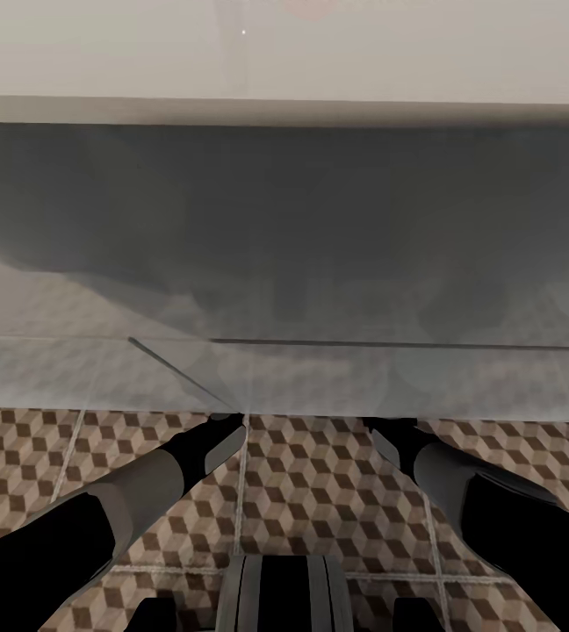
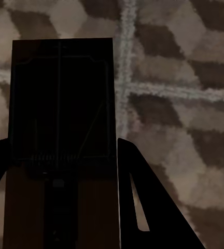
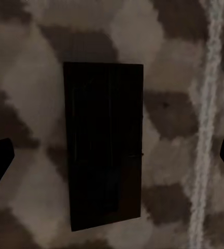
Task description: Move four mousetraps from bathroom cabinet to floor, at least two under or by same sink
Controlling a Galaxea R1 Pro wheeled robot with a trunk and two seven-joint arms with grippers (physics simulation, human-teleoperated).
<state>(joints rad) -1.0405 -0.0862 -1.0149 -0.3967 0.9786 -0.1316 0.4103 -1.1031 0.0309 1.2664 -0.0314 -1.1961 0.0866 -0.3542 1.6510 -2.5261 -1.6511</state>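
**Two traps at floor level under the vanity, one let go, one not yet**

Head view: both forearms reach forward and down under a wide white overhang [image 1: 284, 110], which I read as the bathroom sink vanity. The front of it renders see-through grey, so both grippers are hidden behind the haze. The cube-pattern bathroom floor [image 1: 320, 474] runs underneath.

Left gripper [image 2: 65, 171]: fingers narrow, clamped on a mousetrap [image 2: 63, 104]. The dark slab sits between the two black fingers [image 2: 143, 207], with its spring coil and wire faintly visible. Tile and a grout cross are close behind it, so it is low, but I can't tell if it touches the floor.

Right gripper [image 3: 112, 161]: fingers spread wide, just the tips showing at both frame edges. A second mousetrap [image 3: 104, 145] lies flat on the tile between them, clear of both tips, beside a grout line. Looks released.

Progress, as a judgement:
- one trap placed on the floor, apparently under the sink
- a second one about to be set down near it; opening the left fingers would likely satisfy the "two by the same sink" clause
- the other two traps and the cabinet are out of frame, status unknown

Risk: the left trap may tip if dropped from height
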